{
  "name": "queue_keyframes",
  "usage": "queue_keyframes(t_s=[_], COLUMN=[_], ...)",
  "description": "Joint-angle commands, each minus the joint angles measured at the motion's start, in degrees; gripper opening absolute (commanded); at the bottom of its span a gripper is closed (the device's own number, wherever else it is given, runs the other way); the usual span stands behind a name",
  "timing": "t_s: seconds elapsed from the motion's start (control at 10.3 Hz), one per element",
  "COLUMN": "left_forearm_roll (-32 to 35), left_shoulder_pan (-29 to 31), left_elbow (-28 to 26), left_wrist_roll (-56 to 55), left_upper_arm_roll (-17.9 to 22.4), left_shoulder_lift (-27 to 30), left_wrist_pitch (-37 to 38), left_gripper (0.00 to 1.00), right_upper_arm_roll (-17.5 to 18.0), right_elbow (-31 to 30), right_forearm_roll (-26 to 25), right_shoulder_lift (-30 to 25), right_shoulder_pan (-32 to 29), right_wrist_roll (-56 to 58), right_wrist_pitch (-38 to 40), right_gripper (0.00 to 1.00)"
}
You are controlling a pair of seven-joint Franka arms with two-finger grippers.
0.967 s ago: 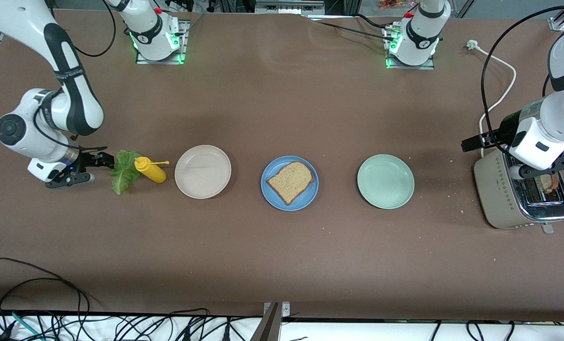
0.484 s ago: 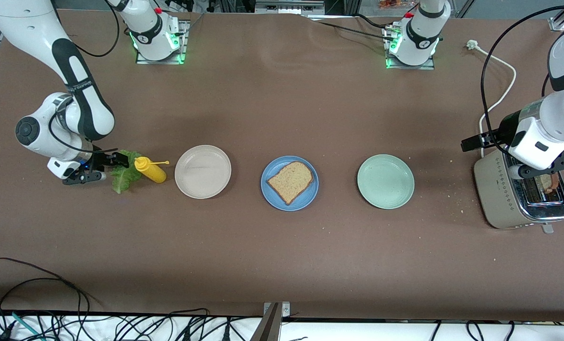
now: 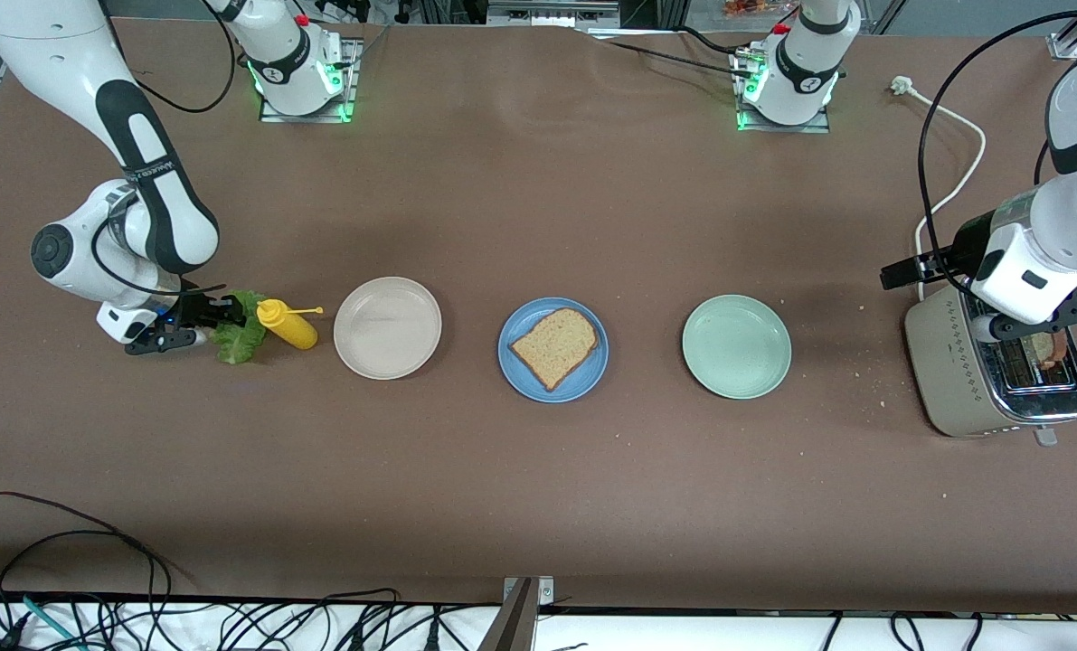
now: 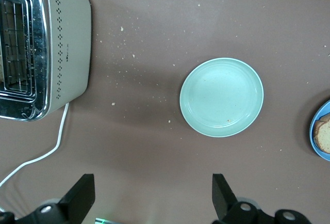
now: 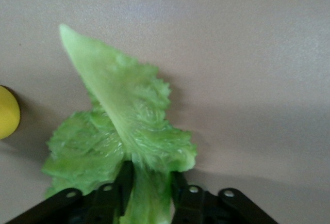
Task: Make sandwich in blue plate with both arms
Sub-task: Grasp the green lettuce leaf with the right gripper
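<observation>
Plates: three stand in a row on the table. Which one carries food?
The blue plate, middle of the row, holds a bread slice; both others are bare.

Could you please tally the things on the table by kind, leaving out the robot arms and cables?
Plates: 3 (beige-white plate, blue plate, mint-green plate)
Bread slices: 2 (one on the blue plate, one in the toaster)
Lettuce leaf: 1
Yellow squeeze bottle: 1
Toaster: 1
Total: 8
</observation>
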State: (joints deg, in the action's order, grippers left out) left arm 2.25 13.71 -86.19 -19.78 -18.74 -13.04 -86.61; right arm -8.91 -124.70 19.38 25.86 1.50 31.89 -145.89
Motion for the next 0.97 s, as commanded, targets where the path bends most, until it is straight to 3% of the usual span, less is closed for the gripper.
queue_keyframes(t_s=[0.0,0.19,0.48,0.87], left_forearm_roll=[1.44,1.44,1.44,1.44], left_shoulder_pan=[0.44,0.44,0.44,0.44], left_elbow=[-0.12,-0.12,-0.21,-0.21], left_wrist_roll=[1.41,1.41,1.41,1.41], left_upper_arm_roll=[-0.33,-0.33,-0.33,-0.33], left_shoulder_lift=[0.56,0.56,0.56,0.56], left_wrist_pitch=[0.82,0.82,0.82,0.82], left_gripper=[1.0,1.0,1.0,1.0], right_upper_arm_roll=[0.47,-0.75,-4.53,-6.12], right_elbow=[1.91,5.76,18.22,32.47], right_forearm_roll=[1.54,1.19,-1.44,-6.45], right_shoulder_lift=[0.78,0.25,-0.01,-0.54], right_shoulder_pan=[-0.53,-0.62,-0.53,-0.44], right_wrist_roll=[2.38,2.91,2.91,0.55], right_wrist_pitch=[1.38,8.04,27.0,47.32], right_gripper=[0.0,0.0,0.0,0.0])
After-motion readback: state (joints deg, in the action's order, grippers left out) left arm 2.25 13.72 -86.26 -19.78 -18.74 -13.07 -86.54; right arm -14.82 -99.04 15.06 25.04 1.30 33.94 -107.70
